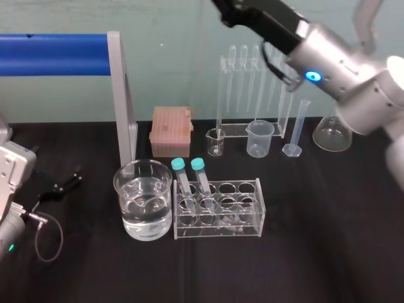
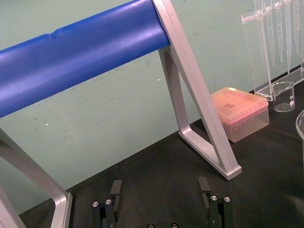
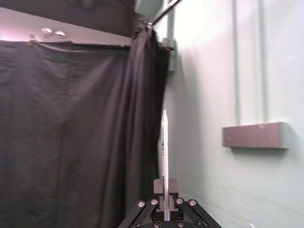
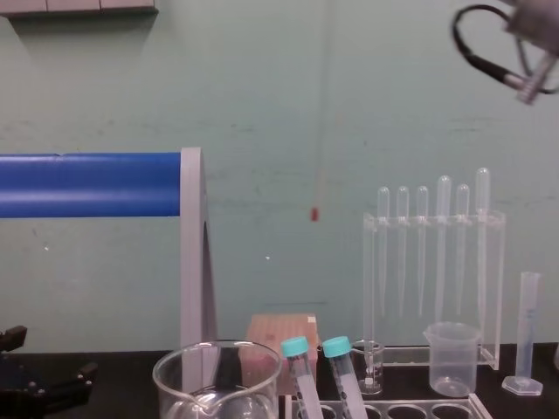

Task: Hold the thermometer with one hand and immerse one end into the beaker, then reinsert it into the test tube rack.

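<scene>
We see the right hand [image 3: 165, 184] clenched on the long, thin clear glass thermometer [image 3: 164, 142], high over the black tabletop [image 1: 315, 265] and wide clear glass beaker [image 1: 142, 208]; light, stiff, slippery and brittle, it probably wants gentle mid-shaft pressure, while the left hand [image 2: 160, 184] lies released.

Smooth clear glass is shown by the thermometer [image 3: 164, 147] clamped in the matt black right gripper [image 3: 166, 190], glossy glass by the beaker [image 1: 118, 192] well below it, shiny clear plastic by the test tube rack [image 1: 249, 225].
</scene>
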Controlling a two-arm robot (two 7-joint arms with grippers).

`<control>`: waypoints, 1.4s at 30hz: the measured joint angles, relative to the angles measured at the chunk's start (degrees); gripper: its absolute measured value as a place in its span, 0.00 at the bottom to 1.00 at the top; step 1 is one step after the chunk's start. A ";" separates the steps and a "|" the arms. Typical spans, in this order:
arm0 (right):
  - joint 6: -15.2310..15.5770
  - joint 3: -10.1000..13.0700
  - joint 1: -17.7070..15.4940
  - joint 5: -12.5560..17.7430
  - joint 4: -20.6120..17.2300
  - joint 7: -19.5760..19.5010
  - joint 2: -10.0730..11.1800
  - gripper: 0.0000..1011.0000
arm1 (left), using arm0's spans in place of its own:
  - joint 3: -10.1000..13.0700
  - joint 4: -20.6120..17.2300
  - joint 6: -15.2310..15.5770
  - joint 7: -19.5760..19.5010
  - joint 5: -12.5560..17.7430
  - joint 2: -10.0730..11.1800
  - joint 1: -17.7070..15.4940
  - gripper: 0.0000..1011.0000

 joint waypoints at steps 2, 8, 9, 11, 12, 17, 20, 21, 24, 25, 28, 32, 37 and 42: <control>-0.25 -0.80 1.01 0.19 1.33 0.92 -0.98 0.05 | 0.00 0.00 0.00 0.00 0.00 0.00 0.00 1.00; -1.29 -5.21 4.29 0.58 8.35 5.67 -5.53 0.05 | 0.00 0.00 0.00 0.00 -0.01 0.00 0.00 1.00; -1.44 -5.56 4.41 0.47 8.86 6.00 -5.79 0.05 | 0.00 0.00 0.00 0.00 -0.01 0.00 0.00 1.00; -1.96 -6.92 4.69 -0.21 11.27 6.96 -6.77 0.05 | 0.00 0.00 0.00 0.00 -0.01 0.00 0.00 1.00; -2.19 -7.40 4.77 -0.53 12.31 7.33 -7.12 0.05 | 0.00 0.00 0.00 0.00 -0.01 0.00 0.00 1.00; -3.36 -9.06 5.03 -1.54 17.49 9.44 -8.86 0.05 | 0.00 0.00 0.00 0.00 0.00 0.00 0.00 1.00; -3.84 -9.54 5.03 -1.85 20.21 10.61 -9.80 0.05 | 0.00 0.00 0.00 0.00 0.00 0.00 0.00 1.00; -4.14 -9.64 4.99 -1.89 21.48 11.27 -10.24 0.05 | 0.00 0.00 0.00 0.00 -0.01 0.00 0.00 1.00; -4.76 -9.78 4.71 -2.05 23.04 12.17 -10.79 0.05 | 0.00 0.00 0.00 0.00 0.00 0.00 0.00 1.00; -5.24 -9.81 4.54 -2.24 24.01 12.74 -11.08 0.05 | 0.00 0.00 0.00 0.00 0.00 0.00 0.00 1.00; -6.60 -9.82 4.15 -2.52 25.98 14.02 -11.76 0.05 | 0.00 0.00 0.00 0.00 0.00 0.00 0.00 1.00; -8.28 -9.59 3.92 -2.85 28.30 15.82 -12.64 0.05 | 0.00 0.00 0.00 0.00 -0.01 0.00 0.00 1.00; -9.32 -9.31 3.76 -3.46 30.39 16.99 -13.48 0.05 | 0.00 0.00 0.00 0.00 0.00 0.00 0.00 1.00; -9.59 -8.93 3.54 -4.15 31.75 17.51 -14.12 0.05 | 0.00 0.00 0.00 0.00 -0.01 0.00 0.00 1.00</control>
